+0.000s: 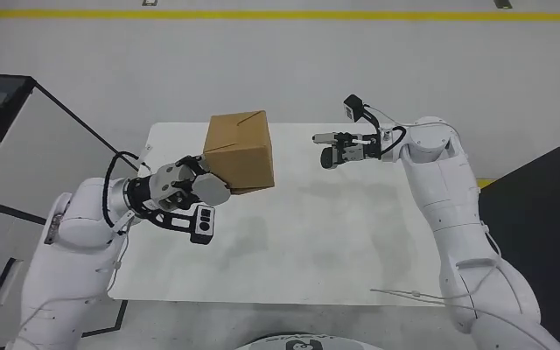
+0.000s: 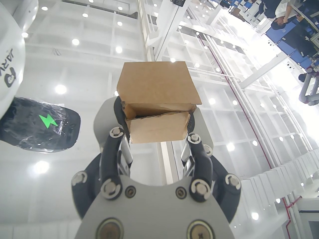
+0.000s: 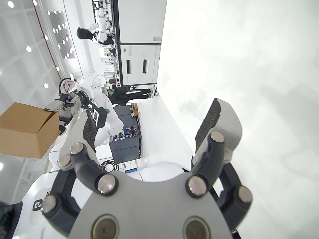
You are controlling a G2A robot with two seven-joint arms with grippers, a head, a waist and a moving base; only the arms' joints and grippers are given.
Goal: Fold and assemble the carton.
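While the left jaws clamp the carton point(image 1: 239, 150) by two opposite sides, holding it raised over the far-left part of the surface point(image 1: 350, 254), the right jaws hang spread and empty, well apart on its opposite side, facing it.

Carton point(image 1: 239, 150): brown, squared up, top flaps closed with a seam across them; held above the far left part of the table point(image 1: 350, 254).
Left gripper point(image 1: 213, 186): clamped on two opposite sides of the carton.
Right gripper point(image 1: 325, 149): above the table's far right part, pointing at the carton, well apart from it.
Table: white, rectangular.
Floor: yellow line point(image 1: 280, 15) along the far side.
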